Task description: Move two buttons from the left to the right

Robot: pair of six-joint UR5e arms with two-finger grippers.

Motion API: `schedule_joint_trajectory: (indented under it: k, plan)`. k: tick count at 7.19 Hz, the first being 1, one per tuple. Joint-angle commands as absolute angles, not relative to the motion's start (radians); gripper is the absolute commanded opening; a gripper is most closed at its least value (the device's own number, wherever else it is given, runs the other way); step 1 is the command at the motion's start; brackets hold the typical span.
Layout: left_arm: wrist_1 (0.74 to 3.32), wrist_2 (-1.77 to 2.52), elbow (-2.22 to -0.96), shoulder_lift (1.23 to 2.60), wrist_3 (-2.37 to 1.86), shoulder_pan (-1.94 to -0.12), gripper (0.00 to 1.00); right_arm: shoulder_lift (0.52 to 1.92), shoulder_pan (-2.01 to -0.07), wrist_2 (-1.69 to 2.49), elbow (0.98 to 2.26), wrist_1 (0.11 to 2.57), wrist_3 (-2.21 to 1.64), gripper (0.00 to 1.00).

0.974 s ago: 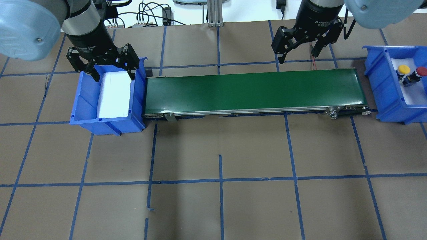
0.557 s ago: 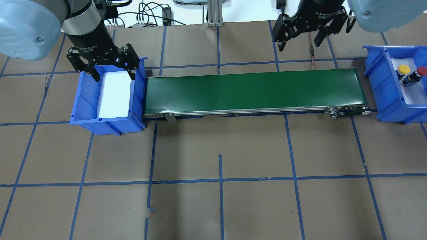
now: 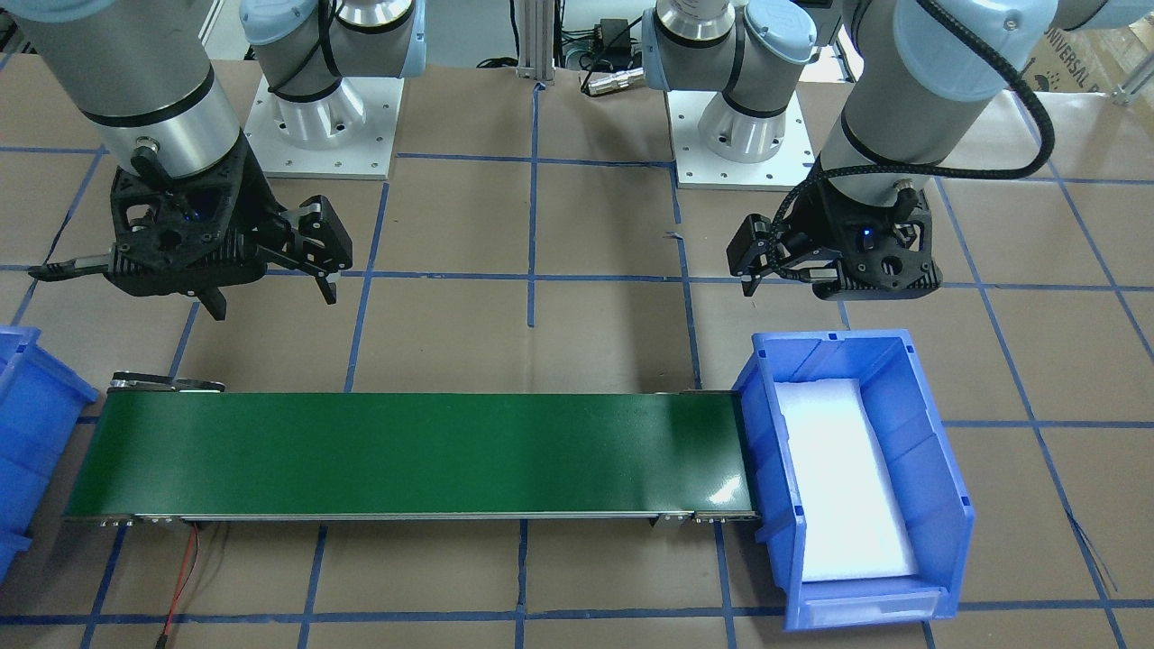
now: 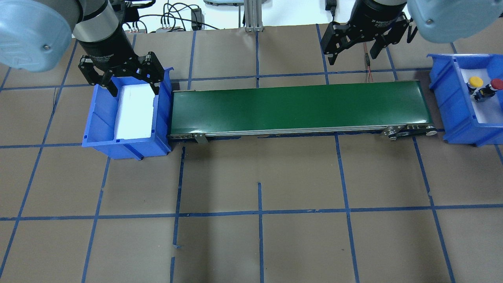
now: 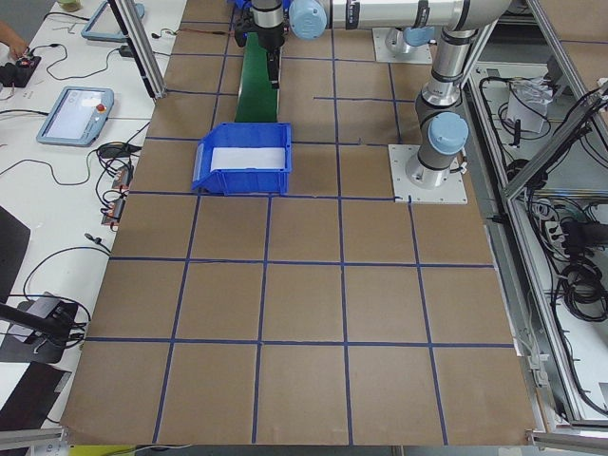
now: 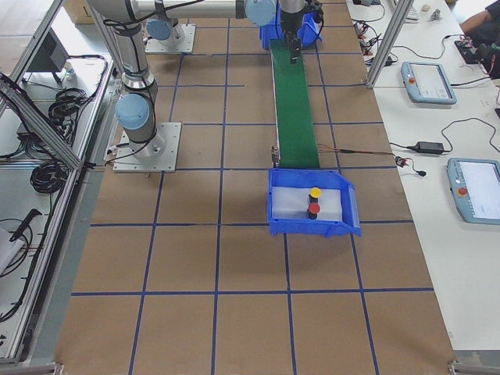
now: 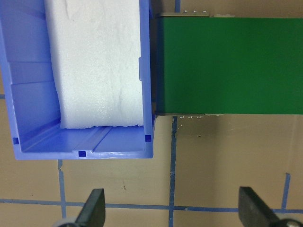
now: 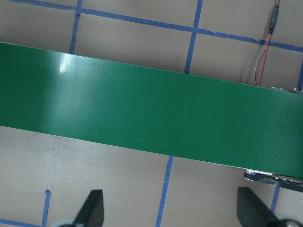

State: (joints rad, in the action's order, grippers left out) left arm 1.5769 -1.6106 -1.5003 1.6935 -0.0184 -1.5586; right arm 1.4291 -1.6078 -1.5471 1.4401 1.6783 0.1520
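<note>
The yellow button [image 4: 475, 81] and the red button [image 4: 497, 83] stand side by side on white foam in the blue bin [image 4: 452, 98] at the right end. They also show in the exterior right view, yellow [image 6: 316, 192] and red [image 6: 313, 209]. My right gripper [image 4: 352, 58] is open and empty, raised beyond the belt's far side, left of that bin. My left gripper [image 4: 135, 92] is open and empty over the far end of the left blue bin [image 4: 102, 133]. That bin holds only a white foam pad [image 4: 135, 114].
A green conveyor belt [image 4: 298, 106] runs between the two bins. A red and black wire [image 4: 367, 67] lies beyond its far side, near the right end. The brown table [image 4: 259, 188] is marked with blue tape lines.
My right gripper has stayed beyond the belt's far edge, still open. The left gripper and both buttons have not moved.
</note>
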Motion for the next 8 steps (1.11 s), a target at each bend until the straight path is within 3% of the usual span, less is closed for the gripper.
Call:
schedule_joint_trajectory:
  k: [1, 8]
  plan:
    - [1.577, -1.611, -1.500, 1.694, -0.018, -1.559, 1.00, 1.427, -1.609, -1.543, 1.442, 1.690, 0.156, 1.00]
    - [1.577, -1.612, -1.502, 1.692, -0.018, -1.559, 1.00, 1.430, -1.609, -1.542, 1.453, 1.690, 0.170, 1.00]
